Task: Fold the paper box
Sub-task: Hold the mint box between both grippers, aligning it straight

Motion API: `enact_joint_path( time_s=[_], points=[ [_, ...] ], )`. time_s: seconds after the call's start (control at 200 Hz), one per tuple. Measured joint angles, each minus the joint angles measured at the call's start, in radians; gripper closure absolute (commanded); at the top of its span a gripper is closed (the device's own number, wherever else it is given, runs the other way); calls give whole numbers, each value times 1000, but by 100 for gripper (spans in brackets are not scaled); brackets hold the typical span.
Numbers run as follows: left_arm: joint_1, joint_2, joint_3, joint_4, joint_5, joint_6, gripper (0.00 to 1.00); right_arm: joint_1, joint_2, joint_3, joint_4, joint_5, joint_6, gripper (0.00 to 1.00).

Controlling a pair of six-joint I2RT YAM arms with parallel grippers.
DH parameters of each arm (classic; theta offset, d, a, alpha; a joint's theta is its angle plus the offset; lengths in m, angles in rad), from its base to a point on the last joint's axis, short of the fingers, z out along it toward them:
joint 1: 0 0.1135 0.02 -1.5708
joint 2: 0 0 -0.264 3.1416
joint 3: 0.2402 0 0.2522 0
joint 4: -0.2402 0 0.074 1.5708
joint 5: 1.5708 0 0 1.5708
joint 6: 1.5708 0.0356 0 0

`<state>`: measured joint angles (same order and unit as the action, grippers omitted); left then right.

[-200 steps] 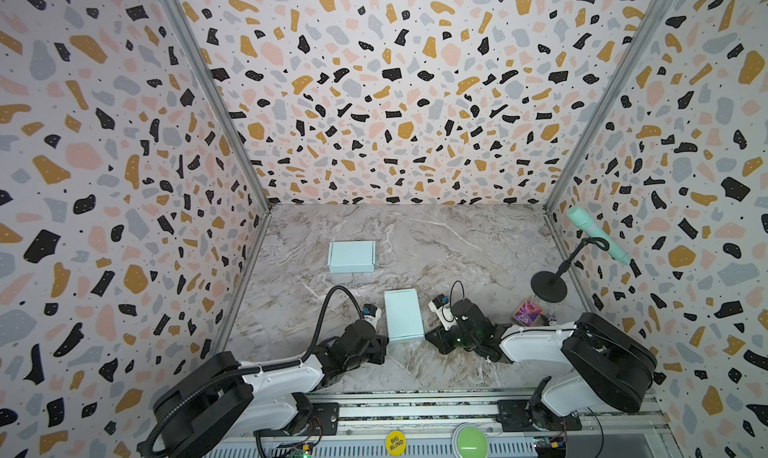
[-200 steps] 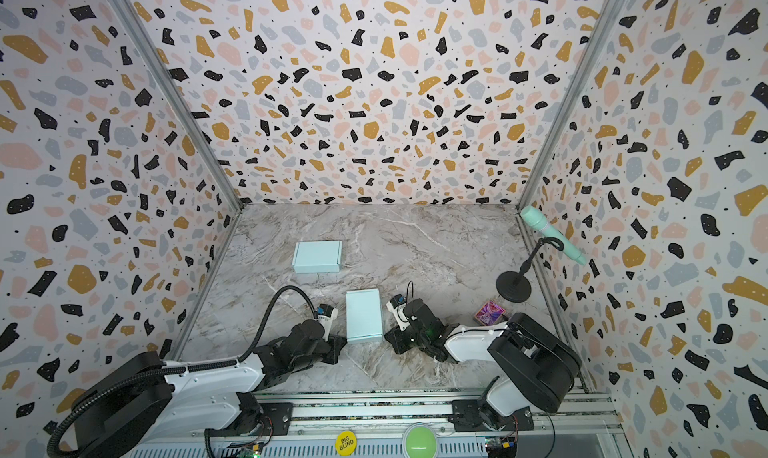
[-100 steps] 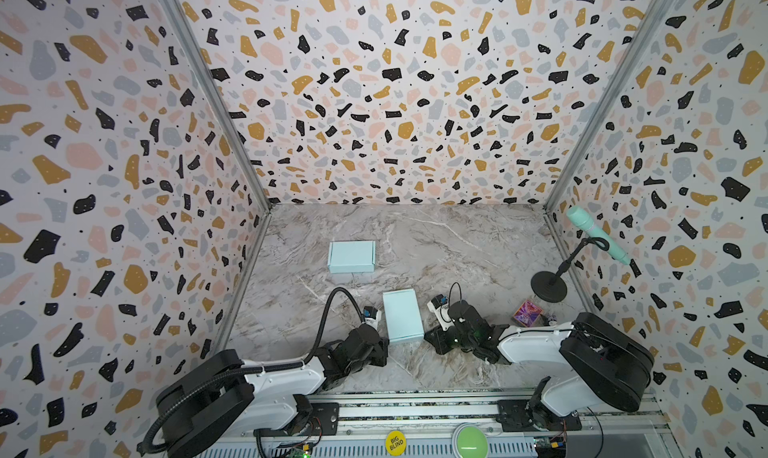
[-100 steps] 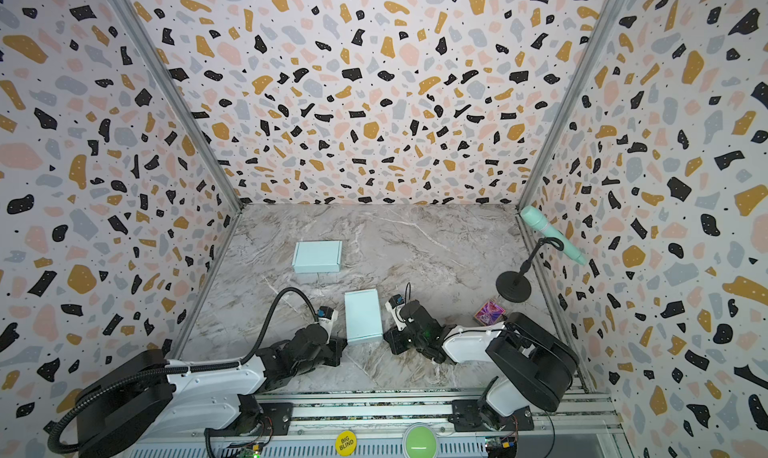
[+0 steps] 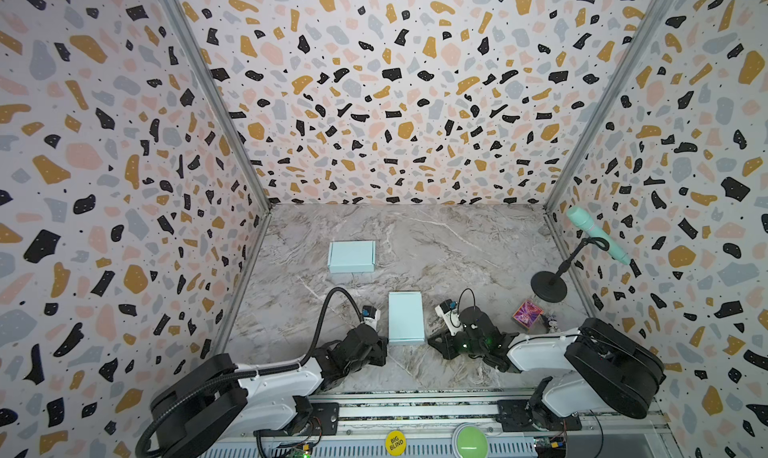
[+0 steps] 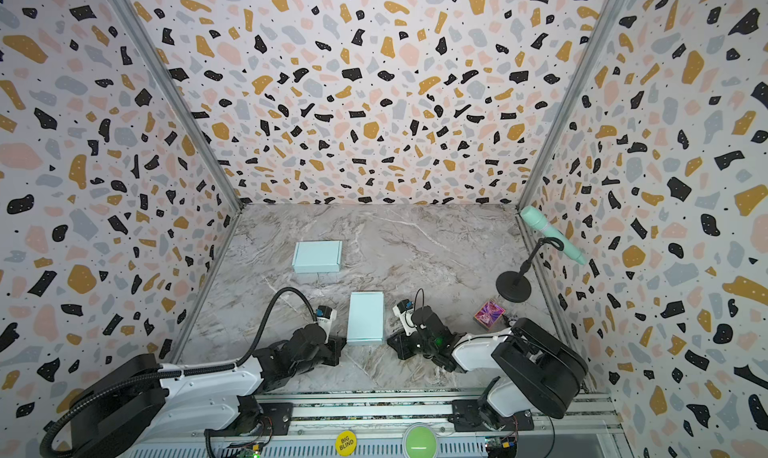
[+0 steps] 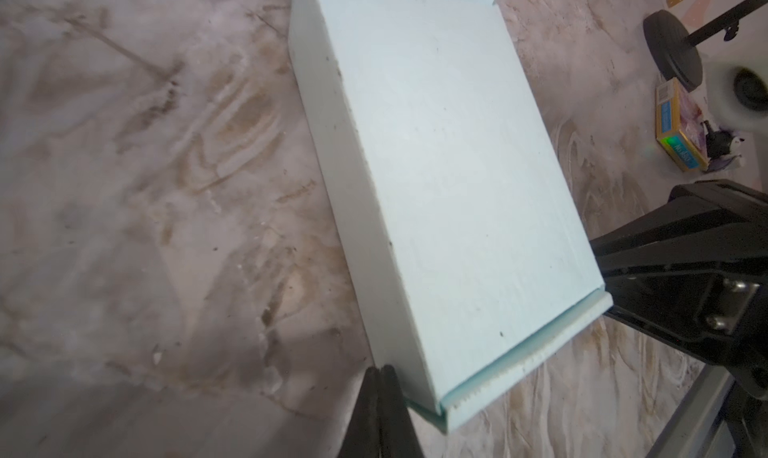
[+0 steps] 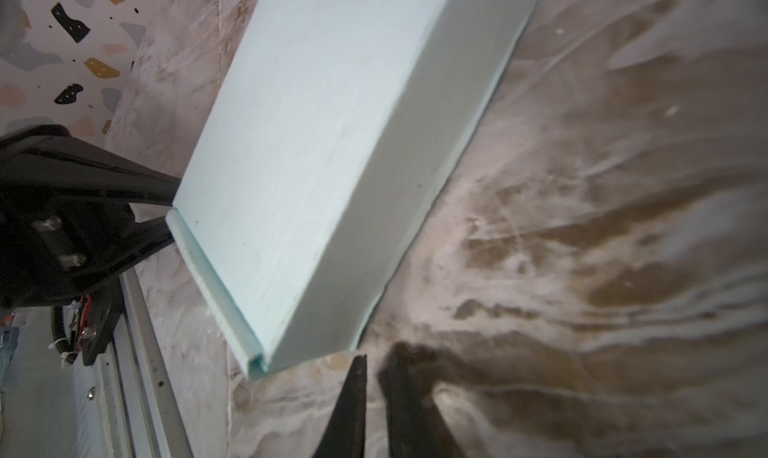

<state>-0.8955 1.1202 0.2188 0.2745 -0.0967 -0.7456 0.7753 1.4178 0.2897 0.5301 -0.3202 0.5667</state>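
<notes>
- Both top views: the paper box (image 5: 406, 317) lies closed and flat on the desk (image 5: 457, 248), near the front edge, its long side running away from the robot.
- The left gripper (image 5: 382, 346) sits just beside its near left corner and the right gripper (image 5: 434, 340) just beside its near right corner. Neither one lifts it.
- A second box (image 5: 351, 256), also closed, lies farther back and well apart from both arms.
- Left wrist: the left gripper (image 7: 379, 377) is pressed together and empty, with its tips at the near corner of the paper box (image 7: 449, 186). The angle is too poor to say if it is touching or a hair short.
- The lid lies flat, with a raised lip along the near short edge.
- Right wrist: the right gripper (image 8: 374, 362) is all but pressed together, with only a thin slit and nothing in it. It is low over the desk, just off the near corner of the paper box (image 8: 316, 144) and apart from it.
- Step: folding looks finished or in its last touch, with the two grippers bracketing the near end as if squaring or checking the closure.
- Next: if the lip is not fully seated, it probably needs a light push down on the near edge. Otherwise both arms should back straight off without nudging the light box.
</notes>
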Motion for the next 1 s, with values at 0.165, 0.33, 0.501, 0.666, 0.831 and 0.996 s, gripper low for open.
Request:
enact_joint_path(
  time_s=[0.165,0.33,0.501,0.666,0.831,0.996],
  points=[
    [96,-58,-7,-37,5,38,89,-56,0,19,-32,3,-34,85],
    [166,-1,31,-71,21,96,89,-73,64,104,-51,3,-71,85],
    [180,138,127,-51,44,152,90,-77,118,167,-49,3,-98,85],
    [181,235,151,14,89,180,90,-77,162,195,-48,-1,-109,85],
    [181,260,154,62,134,188,90,-72,177,206,-40,-5,-116,85],
    [185,278,155,86,157,189,90,-64,198,209,-21,-5,-115,85]
  ],
)
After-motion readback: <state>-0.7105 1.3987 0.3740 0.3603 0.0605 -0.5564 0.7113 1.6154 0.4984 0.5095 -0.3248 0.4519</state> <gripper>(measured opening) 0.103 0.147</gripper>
